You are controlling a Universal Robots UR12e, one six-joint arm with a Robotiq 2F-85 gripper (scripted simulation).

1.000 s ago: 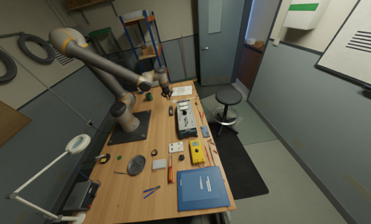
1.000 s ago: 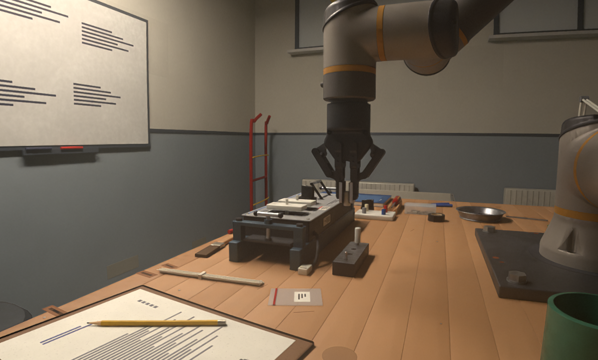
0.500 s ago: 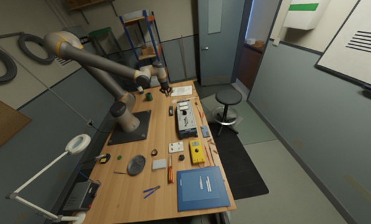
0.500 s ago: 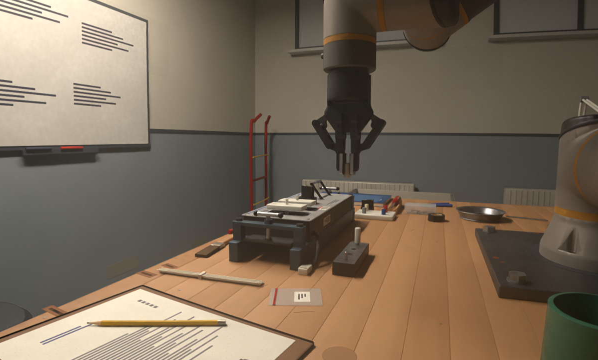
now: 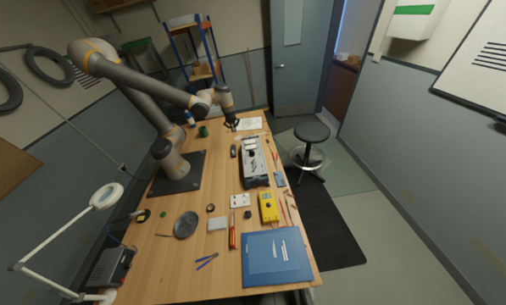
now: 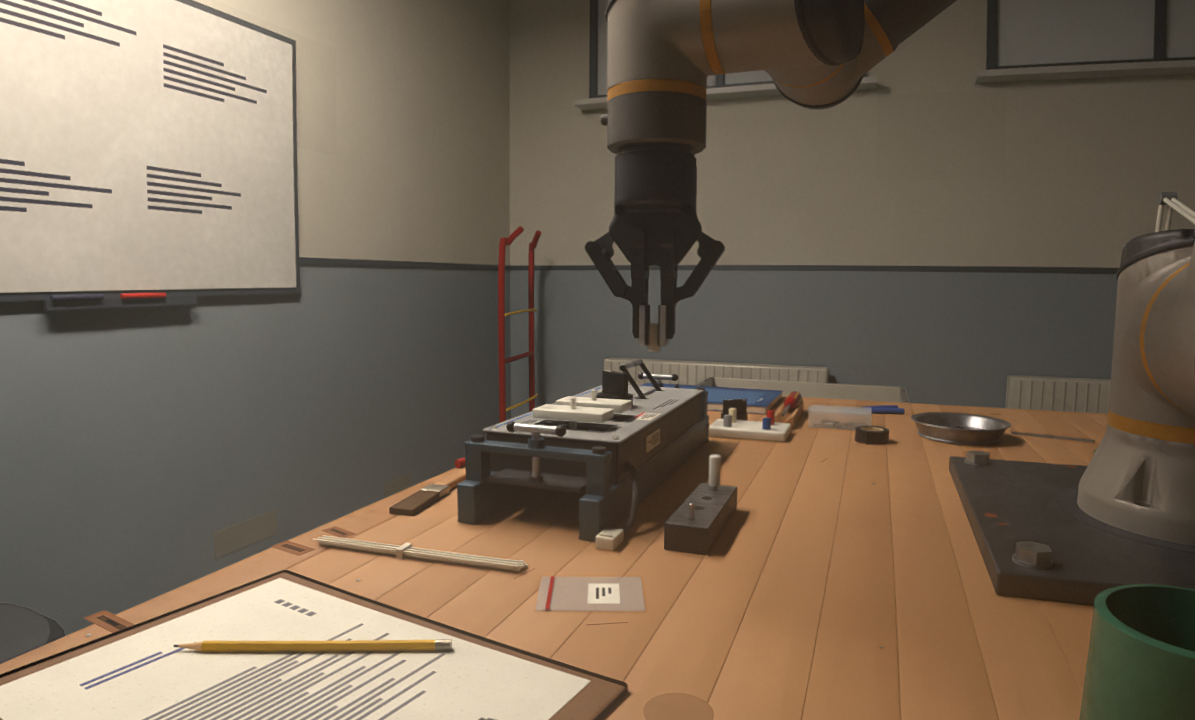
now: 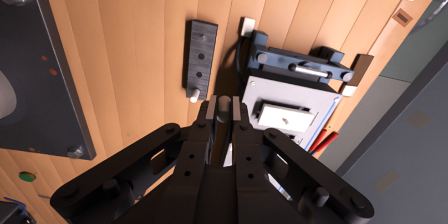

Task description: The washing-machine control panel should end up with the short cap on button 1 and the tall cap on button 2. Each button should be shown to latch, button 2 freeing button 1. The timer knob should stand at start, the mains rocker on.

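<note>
A small pale cylindrical cap (image 7: pixel 223 110) sits clamped between the two finger pads of my gripper (image 6: pixel 654 330), its end showing just below the fingertips (image 6: pixel 654 341). I hang high above the bench, over the strip between the dark cap holder block (image 6: pixel 702 518) and the grey control panel on its blue frame (image 6: pixel 588 434). One tall white cap (image 6: pixel 714 471) stands upright at the far end of the holder block (image 7: pixel 200 58). The panel's white rocker plate (image 7: pixel 285 117) lies to the right of my fingers in the wrist camera. The panel's buttons and knob are too small to tell apart.
The arm's dark base plate (image 6: pixel 1058 519) lies to one side of the holder block. A green cup (image 6: pixel 1161 654), a clipboard with a pencil (image 6: pixel 311 645), a bundle of white cable ties and a small card (image 6: pixel 591 593) lie at the near end of the bench.
</note>
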